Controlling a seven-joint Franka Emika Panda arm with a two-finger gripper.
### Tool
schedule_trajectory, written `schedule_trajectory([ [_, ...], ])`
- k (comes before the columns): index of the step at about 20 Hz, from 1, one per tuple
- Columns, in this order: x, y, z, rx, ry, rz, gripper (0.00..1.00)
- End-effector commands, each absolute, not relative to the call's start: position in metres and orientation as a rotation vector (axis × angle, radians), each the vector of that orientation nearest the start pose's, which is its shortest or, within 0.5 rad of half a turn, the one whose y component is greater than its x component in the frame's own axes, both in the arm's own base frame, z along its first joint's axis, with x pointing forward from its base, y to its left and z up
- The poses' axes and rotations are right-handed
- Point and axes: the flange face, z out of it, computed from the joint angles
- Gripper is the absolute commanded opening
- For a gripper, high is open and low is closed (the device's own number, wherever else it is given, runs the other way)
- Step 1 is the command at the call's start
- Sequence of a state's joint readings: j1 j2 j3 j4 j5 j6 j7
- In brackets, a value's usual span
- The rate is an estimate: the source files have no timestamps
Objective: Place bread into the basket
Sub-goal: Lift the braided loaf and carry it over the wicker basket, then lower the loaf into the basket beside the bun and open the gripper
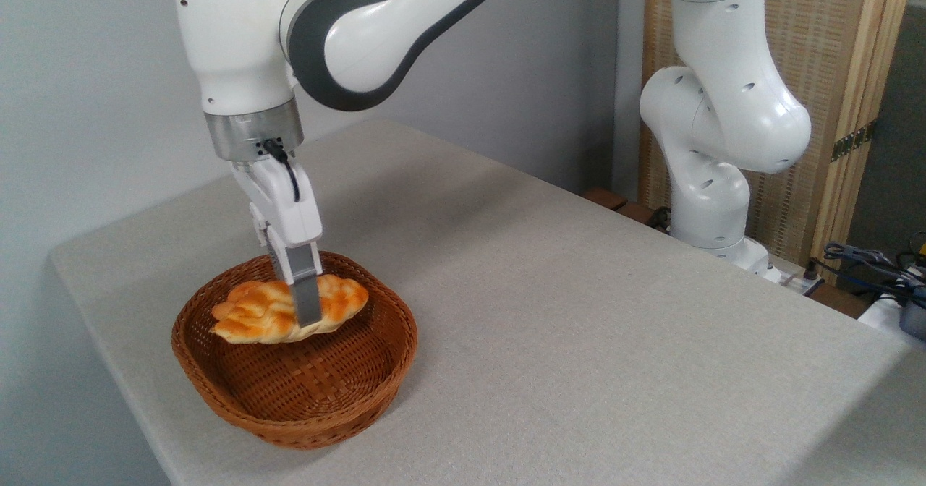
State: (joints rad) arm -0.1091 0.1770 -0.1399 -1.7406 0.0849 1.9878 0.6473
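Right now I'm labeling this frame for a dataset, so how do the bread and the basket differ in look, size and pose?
The bread is golden-orange with pale sides, braided and glossy; the basket is darker brown woven wicker. The bread is the shorter of the two, fitting within the basket's oval rim. The bread is pinched by the gripper over the basket's far side, while the basket sits flat on the table. Both are elongated with a plaited texture.

bread [257, 312]: golden-orange, braided | basket [362, 392]: brown woven | table [579, 312]: grey
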Motion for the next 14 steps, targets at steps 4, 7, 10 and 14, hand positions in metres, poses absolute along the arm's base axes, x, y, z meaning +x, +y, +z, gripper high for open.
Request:
schedule_trajectory([
  [4, 0.613, -0.147, 0.473, -2.725, 1.372, -0.137, 1.00],
  [7, 0.613, -0.147, 0.474, -2.724, 1.372, -0.139, 1.00],
  [10, 0.613, -0.148, 0.483, -2.762, 1.331, -0.191, 1.00],
  [14, 0.605, -0.133, 0.522, -2.883, 1.214, -0.295, 1.00],
])
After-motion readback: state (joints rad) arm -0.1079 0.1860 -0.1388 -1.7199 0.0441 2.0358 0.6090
